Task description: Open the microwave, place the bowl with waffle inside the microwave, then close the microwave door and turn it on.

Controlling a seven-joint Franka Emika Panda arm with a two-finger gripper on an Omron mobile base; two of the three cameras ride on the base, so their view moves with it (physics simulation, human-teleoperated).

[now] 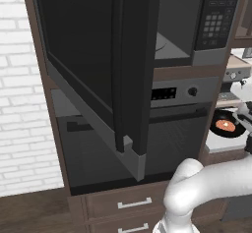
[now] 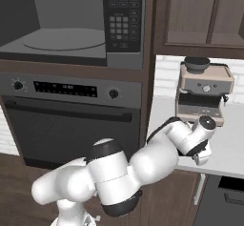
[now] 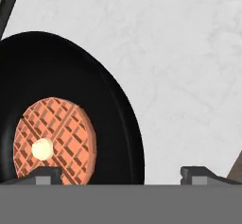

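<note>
Swinging far out toward the camera in the left base view, the microwave door (image 1: 106, 74) stands wide open, its dark glass pane and grey frame covering much of the wall oven (image 1: 172, 124) below the microwave (image 1: 197, 20). The cavity with its round turntable (image 1: 162, 47) and the keypad panel (image 1: 216, 15) show to the right of the door. At the right edge, the bowl with waffle (image 1: 227, 124) sits on a pale counter (image 1: 221, 143), the white arm reaching toward it. From the right base view, the microwave's open cavity (image 2: 57, 20) lies above the oven, and the arm bends right over the counter (image 2: 228, 144), its wrist in front of an espresso machine (image 2: 202, 91); the gripper itself is hidden behind the wrist. Seen from the hand view, the black bowl (image 3: 113, 105) fills the left side on the marbled counter surface (image 3: 179, 53), with the waffle (image 3: 54, 140) and its paler middle at the centre. The gripper (image 3: 122, 175) is spread wide, one fingertip (image 3: 45, 176) low over the waffle side of the bowl and the other over bare counter, with the bowl's rim between them and nothing clamped.
</note>
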